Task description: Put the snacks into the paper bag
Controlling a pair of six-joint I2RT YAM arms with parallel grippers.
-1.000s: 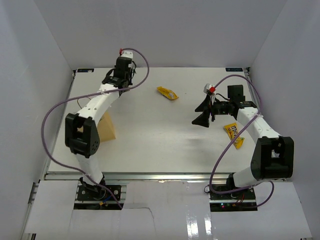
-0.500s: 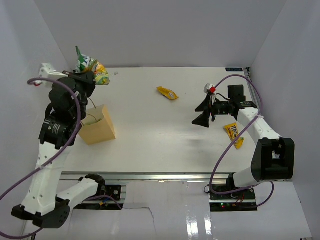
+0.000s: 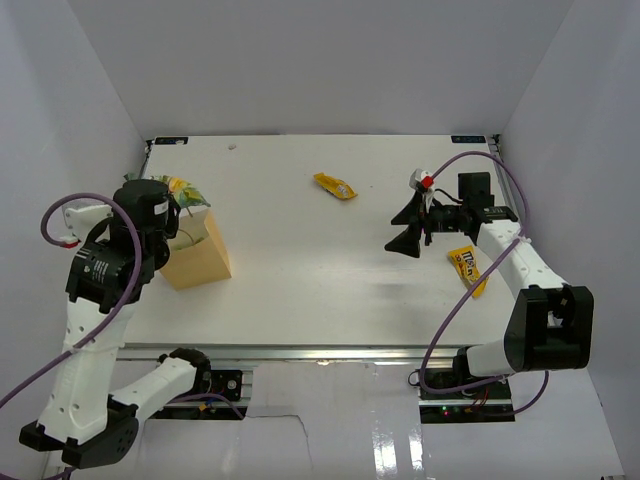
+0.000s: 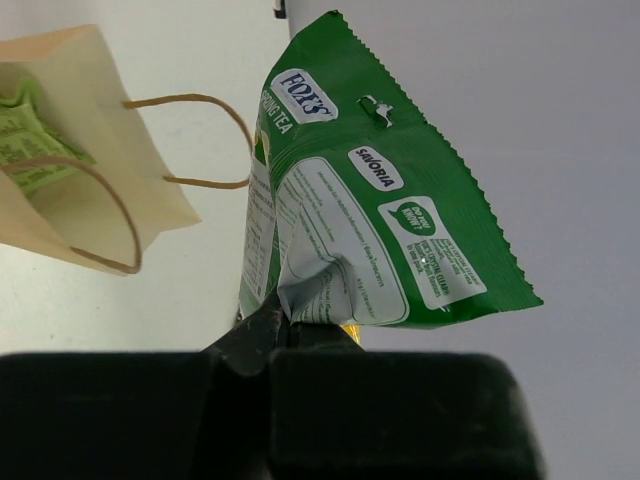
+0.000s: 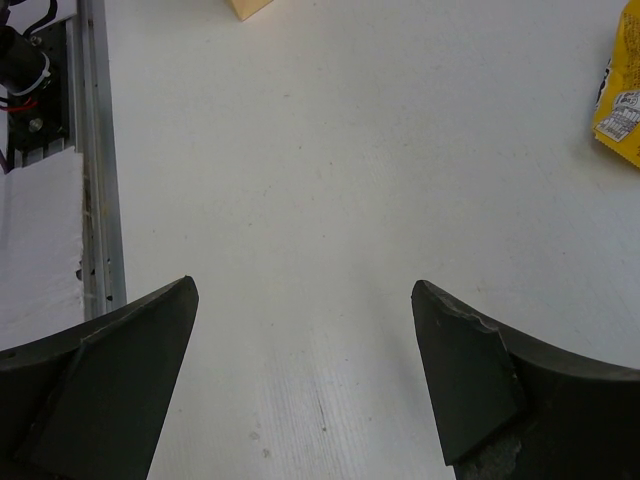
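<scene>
My left gripper [image 3: 176,208] is shut on the green-and-white packet [image 4: 372,225], which hangs beside the open top of the paper bag [image 3: 198,257]. The left wrist view shows the bag [image 4: 95,215] with its loop handles, and a pale green packet [image 4: 22,140] lies inside it. A bit of yellow shows under the held packet at the jaws. The orange-yellow wrapper [image 3: 335,186] lies at the table's far middle. The M&M's pack [image 3: 466,268] lies at the right beside my right arm. My right gripper [image 3: 405,226] is open and empty above the table [image 5: 305,300].
White walls enclose the table on the left, the back and the right. The metal rail of the table's front edge [image 5: 95,160] shows in the right wrist view. Purple cables loop off both arms.
My left arm has swung from the table's back left, lifted the green-and-white packet and brought it over to the bag's top. The right arm has not moved.
</scene>
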